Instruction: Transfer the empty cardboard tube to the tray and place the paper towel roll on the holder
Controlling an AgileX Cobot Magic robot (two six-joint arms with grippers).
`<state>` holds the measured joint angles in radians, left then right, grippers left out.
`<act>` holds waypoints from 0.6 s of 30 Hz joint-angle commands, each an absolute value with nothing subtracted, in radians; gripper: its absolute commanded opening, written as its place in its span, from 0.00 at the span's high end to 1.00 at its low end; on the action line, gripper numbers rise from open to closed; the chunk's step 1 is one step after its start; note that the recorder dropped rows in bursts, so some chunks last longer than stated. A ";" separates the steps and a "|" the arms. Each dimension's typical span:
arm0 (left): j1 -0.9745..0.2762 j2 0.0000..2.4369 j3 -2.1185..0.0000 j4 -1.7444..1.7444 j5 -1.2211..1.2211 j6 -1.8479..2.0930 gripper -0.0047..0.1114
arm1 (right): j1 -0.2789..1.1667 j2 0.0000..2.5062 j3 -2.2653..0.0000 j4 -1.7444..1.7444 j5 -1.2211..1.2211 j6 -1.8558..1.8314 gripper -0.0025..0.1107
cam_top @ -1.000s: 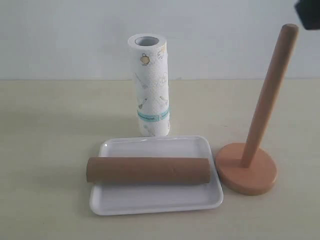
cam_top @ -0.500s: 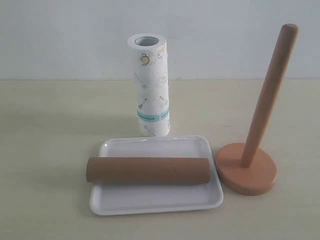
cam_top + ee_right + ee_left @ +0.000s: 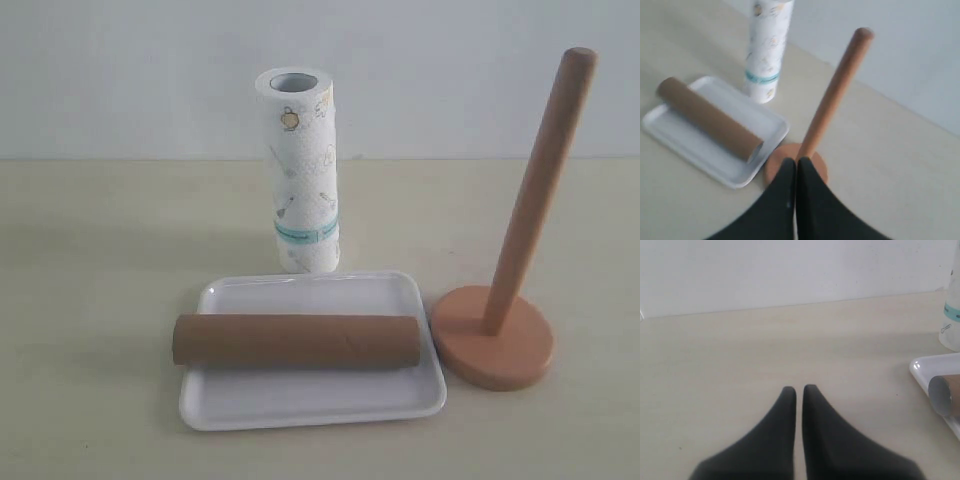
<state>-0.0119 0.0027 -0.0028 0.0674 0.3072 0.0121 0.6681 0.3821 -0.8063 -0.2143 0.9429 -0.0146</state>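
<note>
The empty cardboard tube [image 3: 296, 341] lies on its side across the tray [image 3: 310, 405], low in the middle of the exterior frame, with nothing holding it. We judge that half of the task done.

The paper towel roll [image 3: 300, 170] stands upright on the tabletop [image 3: 90, 300] just behind the tray, in the upper centre of the frame. Its hollow core faces up, which we think suits lifting it and threading it over a pole. The holder [image 3: 497, 345] stands at the right, its base just beside the tray's corner. Its pole is bare, so the roll is not yet on it.

The exterior view shows no arm at all; only the wrist views do. The left fingers [image 3: 785, 425] are pressed together with nothing between them, low in their frame over bare tabletop. At that frame's right edge we see the tube's open end, which the exterior view does not show. The right fingers [image 3: 782, 200] are likewise pressed together and empty, at the bottom of their frame. They hide part of the holder's base; they do not touch it.
</note>
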 commanded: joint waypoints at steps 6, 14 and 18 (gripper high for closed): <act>-0.010 0.000 0.000 0.062 0.304 0.017 0.92 | 0.203 0.219 -0.317 -0.214 0.191 0.062 0.98; -0.010 0.000 0.000 0.062 0.304 0.017 0.92 | -0.022 0.093 -0.069 -0.212 0.148 0.145 0.98; -0.010 0.000 0.000 0.062 0.304 0.017 0.92 | -0.029 0.055 -0.028 -0.212 0.150 0.145 0.98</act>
<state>-0.0119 0.0027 -0.0028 0.0674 0.3072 0.0121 -0.0206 0.0865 -0.0536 -0.2131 0.1715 0.1413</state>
